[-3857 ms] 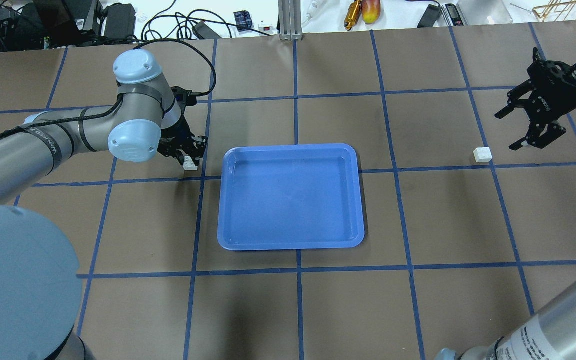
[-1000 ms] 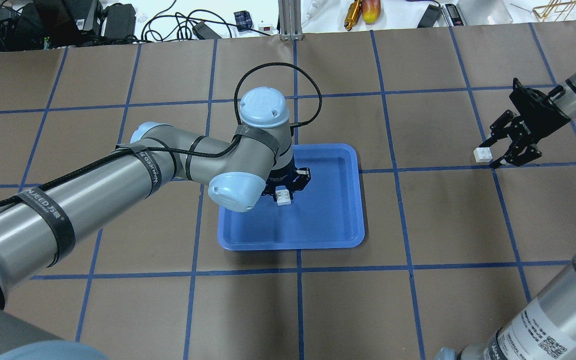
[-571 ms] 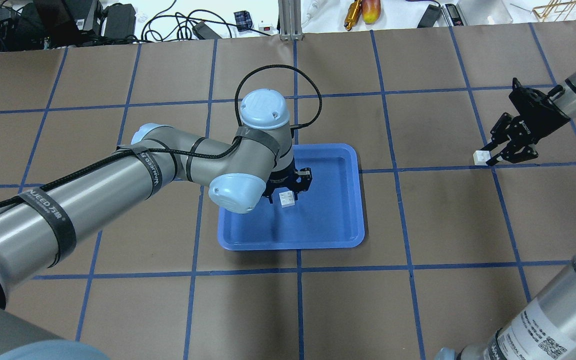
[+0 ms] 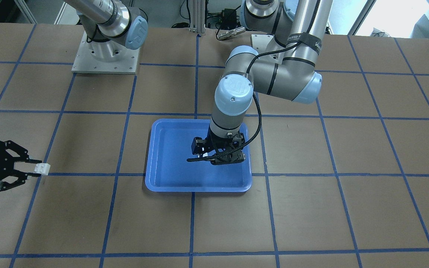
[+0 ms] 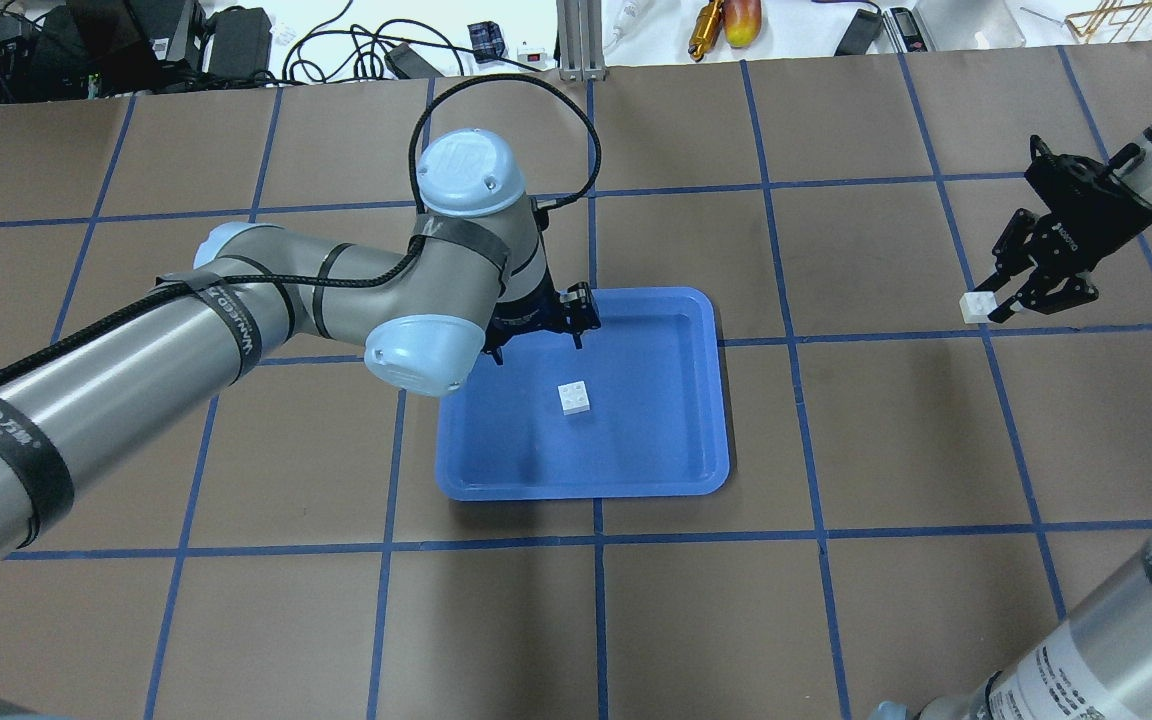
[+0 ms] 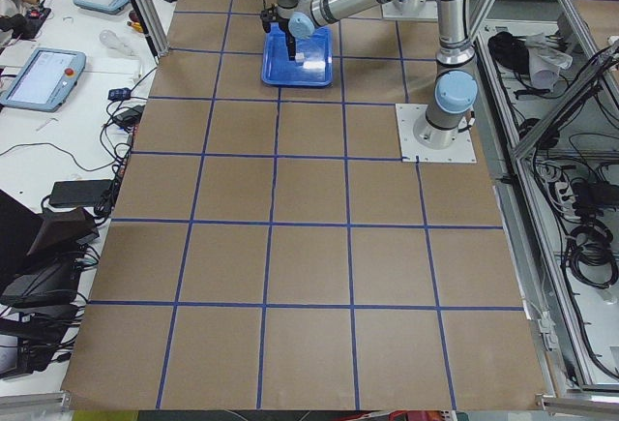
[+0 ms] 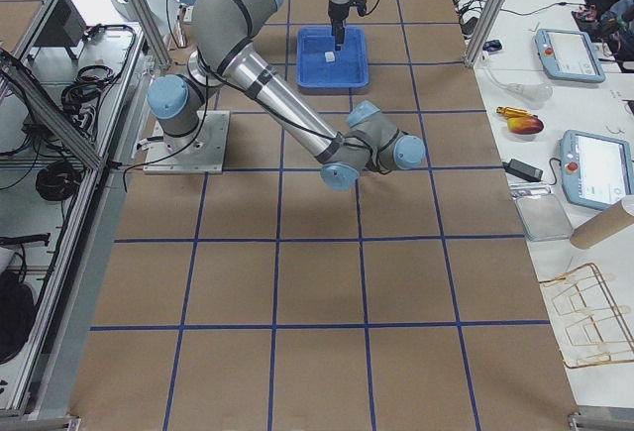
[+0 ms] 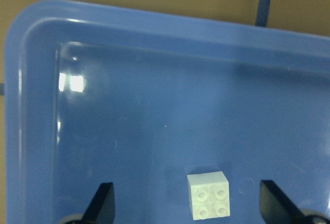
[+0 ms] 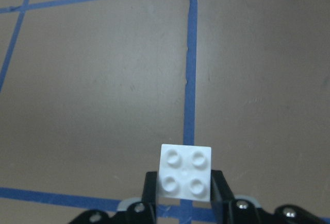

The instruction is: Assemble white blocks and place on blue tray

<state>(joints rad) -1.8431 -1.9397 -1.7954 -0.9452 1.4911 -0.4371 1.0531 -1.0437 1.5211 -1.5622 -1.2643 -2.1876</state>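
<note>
The blue tray (image 5: 586, 492) holds one white block (image 5: 575, 397) near its middle, studs up. The left gripper (image 5: 536, 345) hangs over the tray with its fingers spread, clear of that block. The right gripper (image 5: 998, 305) pinches the other white block (image 5: 976, 306), well apart from the tray.

One block (image 5: 574, 397) lies in the tray (image 5: 658, 425) (other block (image 5: 976, 306) well right).

Bright, even light from overhead; only faint, soft-edged shadow on the blue tray (image 5: 656, 420) beneath the left gripper (image 5: 536, 336). In its wrist view, square white glare up and left of the fingers (image 8: 103, 203); focus mildly soft throughout. At the right gripper (image 5: 998, 303), pinched white block (image 9: 185, 172) pale, nearly washed out; fingertips blurred.
</note>
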